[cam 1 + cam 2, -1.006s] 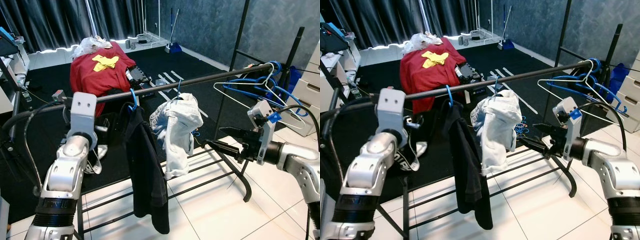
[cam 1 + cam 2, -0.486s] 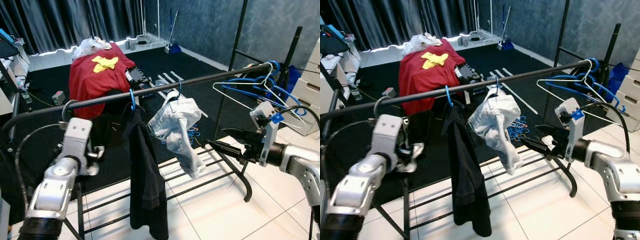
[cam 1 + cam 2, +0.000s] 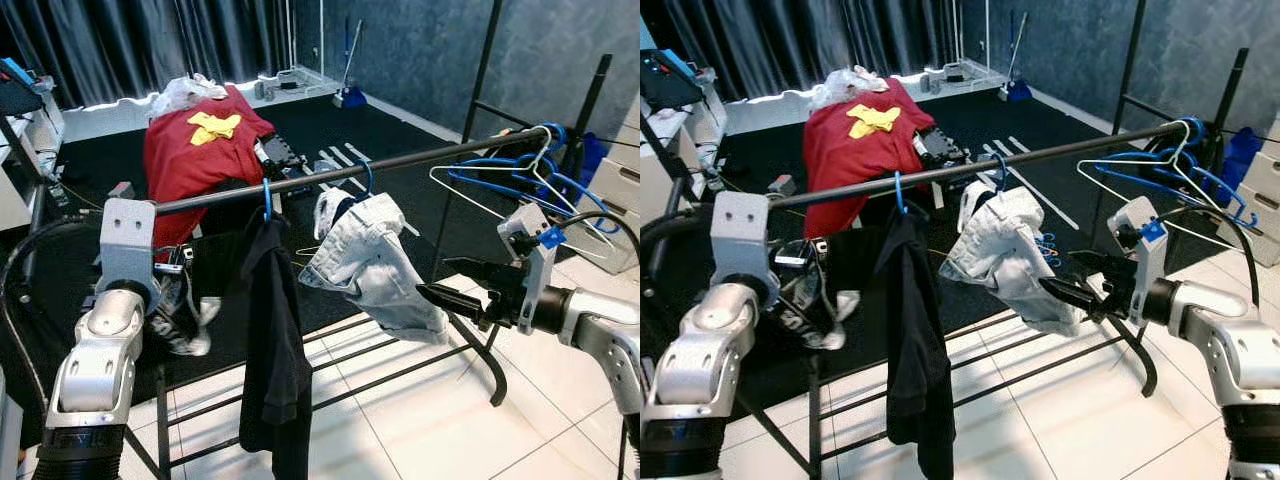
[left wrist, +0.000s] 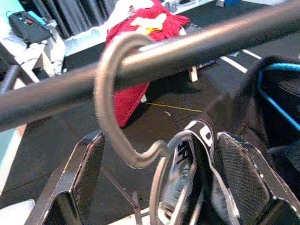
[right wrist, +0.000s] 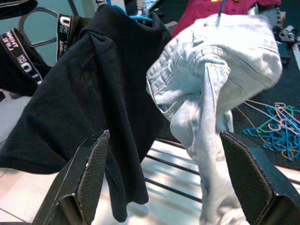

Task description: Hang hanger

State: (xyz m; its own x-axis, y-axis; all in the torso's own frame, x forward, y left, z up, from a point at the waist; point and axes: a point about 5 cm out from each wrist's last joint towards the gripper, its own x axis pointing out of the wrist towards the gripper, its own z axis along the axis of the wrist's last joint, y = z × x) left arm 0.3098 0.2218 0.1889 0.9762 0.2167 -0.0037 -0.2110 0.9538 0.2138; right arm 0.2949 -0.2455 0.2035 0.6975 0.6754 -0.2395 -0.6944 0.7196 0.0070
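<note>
A grey hanger's hook (image 4: 110, 93) lies over the dark rail (image 3: 400, 163) near its left end. A black garment with white lettering (image 3: 180, 300) hangs from this hanger. My left gripper (image 4: 161, 150) is open just below the rail, one finger on each side of the hanger's neck. Along the rail hang a black shirt (image 3: 270, 340) on a blue hanger and pale denim shorts (image 3: 375, 260), tilted out to the right. My right gripper (image 3: 440, 293) is open, its fingertips close to the shorts' lower edge.
Empty blue and white hangers (image 3: 520, 175) bunch at the rail's right end. A red cloth heap (image 3: 200, 140) lies behind the rack on the dark carpet. Coloured hangers (image 5: 272, 126) lie on the floor. White drawers (image 3: 615, 180) stand at the right; rack bars (image 3: 380, 365) run low.
My left arm dropped, then rose back to the rail with the grey hanger. The denim shorts swung right toward my right gripper. The black shirt swayed.
</note>
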